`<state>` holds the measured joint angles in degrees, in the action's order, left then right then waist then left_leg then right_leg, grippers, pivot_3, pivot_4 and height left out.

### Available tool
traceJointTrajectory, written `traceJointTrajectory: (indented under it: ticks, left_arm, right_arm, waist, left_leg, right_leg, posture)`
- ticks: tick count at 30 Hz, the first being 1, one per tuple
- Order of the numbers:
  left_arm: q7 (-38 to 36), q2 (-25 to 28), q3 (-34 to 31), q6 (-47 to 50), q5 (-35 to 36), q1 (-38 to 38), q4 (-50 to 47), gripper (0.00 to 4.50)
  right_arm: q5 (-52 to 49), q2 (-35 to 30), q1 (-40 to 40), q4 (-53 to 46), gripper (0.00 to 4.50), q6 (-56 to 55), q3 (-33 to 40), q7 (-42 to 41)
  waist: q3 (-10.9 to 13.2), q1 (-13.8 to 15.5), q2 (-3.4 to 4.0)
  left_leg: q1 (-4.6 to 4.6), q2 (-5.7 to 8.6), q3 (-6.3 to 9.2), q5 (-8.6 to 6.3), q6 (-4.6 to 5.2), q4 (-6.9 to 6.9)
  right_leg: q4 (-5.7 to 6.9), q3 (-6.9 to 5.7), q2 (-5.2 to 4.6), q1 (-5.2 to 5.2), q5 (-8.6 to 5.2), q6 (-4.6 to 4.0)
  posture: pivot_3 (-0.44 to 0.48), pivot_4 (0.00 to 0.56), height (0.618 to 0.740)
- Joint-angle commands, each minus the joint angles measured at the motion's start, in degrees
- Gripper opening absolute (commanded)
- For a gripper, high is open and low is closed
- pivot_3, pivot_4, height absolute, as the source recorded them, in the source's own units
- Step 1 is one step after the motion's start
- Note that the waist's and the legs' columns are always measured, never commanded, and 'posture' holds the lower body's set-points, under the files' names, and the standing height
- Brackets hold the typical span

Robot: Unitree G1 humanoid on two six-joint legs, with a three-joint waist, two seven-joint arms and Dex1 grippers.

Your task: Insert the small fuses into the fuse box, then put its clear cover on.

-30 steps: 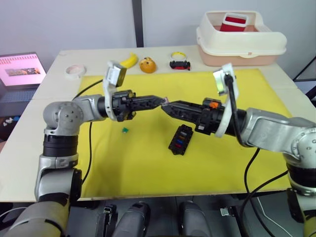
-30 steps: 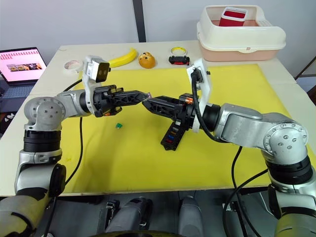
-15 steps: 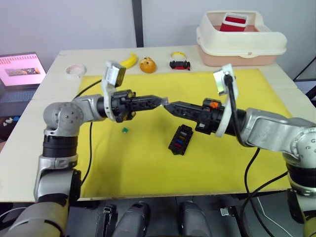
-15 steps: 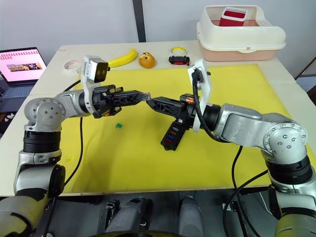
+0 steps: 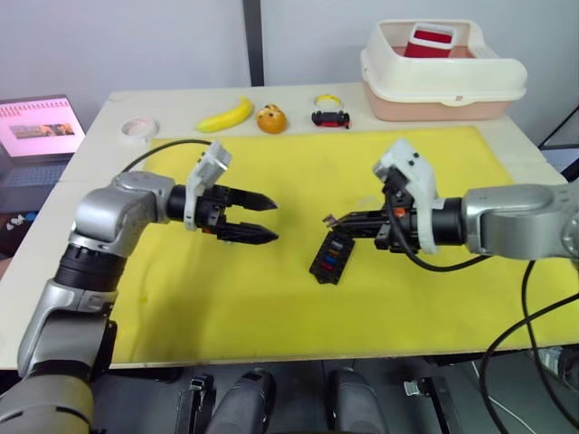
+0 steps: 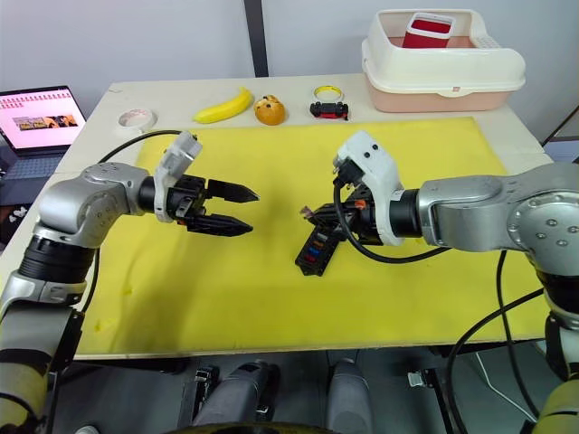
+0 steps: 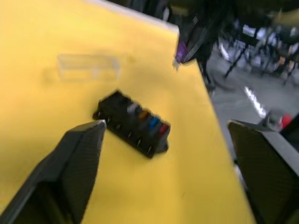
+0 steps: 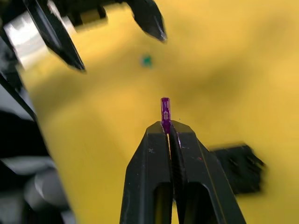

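The black fuse box [image 5: 332, 256] lies on the yellow mat [image 5: 434, 298], with several coloured fuses seated in its slots [image 7: 133, 122]. My right gripper [image 8: 169, 128] is shut on a small purple fuse [image 8: 165, 111], held just above and beside the box's far end [image 5: 330, 220]. My left gripper [image 5: 264, 221] stands wide open to the left of the box, nothing between its fingers [image 7: 70, 172]. A small green fuse [image 8: 147, 60] lies loose on the mat near the left gripper. The clear cover [image 7: 88, 65] rests flat on the mat beyond the box.
A cream tub [image 5: 443, 77] holding a red item stands at the back right. Along the table's back edge lie a banana [image 5: 226, 116], an orange object [image 5: 270, 118], a small black-and-red toy [image 5: 330, 117] and a tape roll [image 5: 138, 129]. A laptop [image 5: 36, 127] sits off the left side.
The grippers had met tip to tip at the purple fuse. The left gripper has opened and drawn back left; the right keeps the fuse and has pulled back toward the fuse box.
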<state>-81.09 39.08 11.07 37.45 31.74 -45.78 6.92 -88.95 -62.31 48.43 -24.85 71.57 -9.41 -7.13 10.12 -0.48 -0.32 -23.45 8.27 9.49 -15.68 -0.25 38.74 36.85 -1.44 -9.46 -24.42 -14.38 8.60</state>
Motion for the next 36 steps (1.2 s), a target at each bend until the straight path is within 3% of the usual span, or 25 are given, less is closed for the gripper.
traceJointTrajectory:
  ticks: [1,11,22,36]
  left_arm:
    - [-1.93,-1.19,3.87,-9.97,-6.59,-0.47,-0.9,4.48]
    - [-2.05,-8.81,10.4,-28.01,-19.06,-1.92,9.24,4.48]
    - [-2.17,-12.32,9.49,-29.97,-21.2,-3.08,12.77,4.48]
    - [-1.27,-12.59,9.59,-28.69,-21.5,-1.99,11.01,4.48]
  right_arm:
    - [12.24,-2.32,4.91,-1.46,0.0,2.31,-3.5,-9.28]
    - [37.37,-0.01,15.69,3.23,0.0,5.49,-17.91,-26.57]
    - [47.78,8.13,17.72,8.72,0.0,8.09,-20.49,-34.12]
    - [55.54,9.57,13.78,8.1,0.0,6.61,-21.69,-39.02]
  waist:
    - [0.0,-0.06,0.01]
    - [0.01,-0.26,0.02]
    - [0.01,-0.15,0.01]
    - [0.01,-0.16,0.01]
  left_leg:
    - [0.0,0.0,-0.01,0.0,0.0,-0.02]
    - [0.0,-0.02,-0.07,0.0,0.0,-0.07]
    - [-0.04,0.01,-0.03,0.0,0.0,-0.01]
    - [-0.04,0.02,-0.03,0.0,-0.01,0.03]
  right_leg:
    - [0.0,0.01,-0.01,-0.01,0.0,0.0]
    - [0.03,0.0,-0.02,-0.08,0.0,0.02]
    - [0.09,0.0,-0.04,-0.09,0.01,0.02]
    - [0.13,0.0,-0.04,-0.1,0.01,0.03]
  posture:
    - [0.0,0.15,0.74]
    - [0.0,0.15,0.74]
    - [0.0,0.15,0.74]
    - [0.0,0.15,0.74]
